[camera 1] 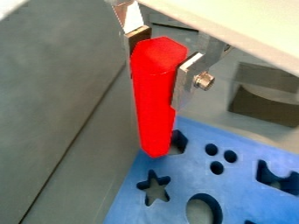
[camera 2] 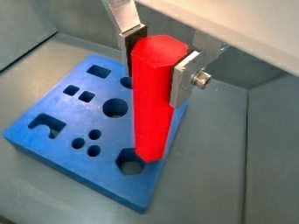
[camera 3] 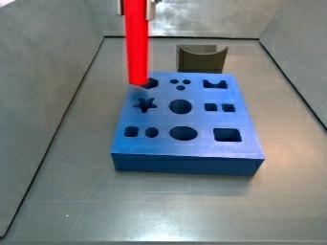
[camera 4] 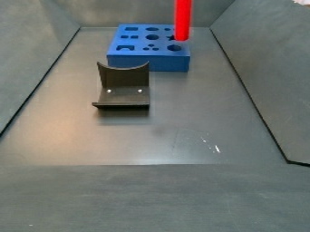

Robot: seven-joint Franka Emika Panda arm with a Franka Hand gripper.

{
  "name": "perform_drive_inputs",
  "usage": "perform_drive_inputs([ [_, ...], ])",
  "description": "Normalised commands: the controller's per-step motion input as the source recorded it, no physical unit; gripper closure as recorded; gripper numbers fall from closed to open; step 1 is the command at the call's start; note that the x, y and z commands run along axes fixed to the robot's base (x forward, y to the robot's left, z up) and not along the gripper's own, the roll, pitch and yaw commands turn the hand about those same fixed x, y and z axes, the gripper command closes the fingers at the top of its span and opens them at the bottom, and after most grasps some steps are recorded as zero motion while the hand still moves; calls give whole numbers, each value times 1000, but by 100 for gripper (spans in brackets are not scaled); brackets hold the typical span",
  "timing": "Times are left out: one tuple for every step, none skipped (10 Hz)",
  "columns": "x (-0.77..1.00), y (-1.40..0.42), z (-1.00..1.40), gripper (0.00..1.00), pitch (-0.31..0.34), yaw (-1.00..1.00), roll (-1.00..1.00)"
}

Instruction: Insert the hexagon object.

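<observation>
One red hexagon object (camera 2: pixel 153 96) is pinched near its top by the gripper (camera 2: pixel 156 52), hanging upright with its lower tip right at a corner hole of the blue block (camera 2: pixel 59 114) (probably lined up so it can drop straight in). The dark grey curved piece (camera 4: pixel 122 86) sits well apart.

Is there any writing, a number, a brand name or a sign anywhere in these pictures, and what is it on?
None: no words, numbers, brands or signs can be read in any view.
The hexagon object, held upright in the gripper at a hole in the blue block, is plain red.
The blue block bears only shaped holes, no lettering.
The dark grey curved piece and the grey floor are unmarked.
</observation>
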Motion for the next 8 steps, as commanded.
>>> perform_drive_inputs([
  [-14,206,-34,100,-324,-489,60],
  [-37,66,0,100,-83,-229,233],
  [0,0,-146,100,0,-91,316],
  [180,0,-309,100,0,-23,250],
  [251,0,-363,100,0,-9,164],
  [257,20,-369,100,0,0,81],
  [294,66,-346,100,0,0,33],
  [257,86,-357,100,0,0,24],
])
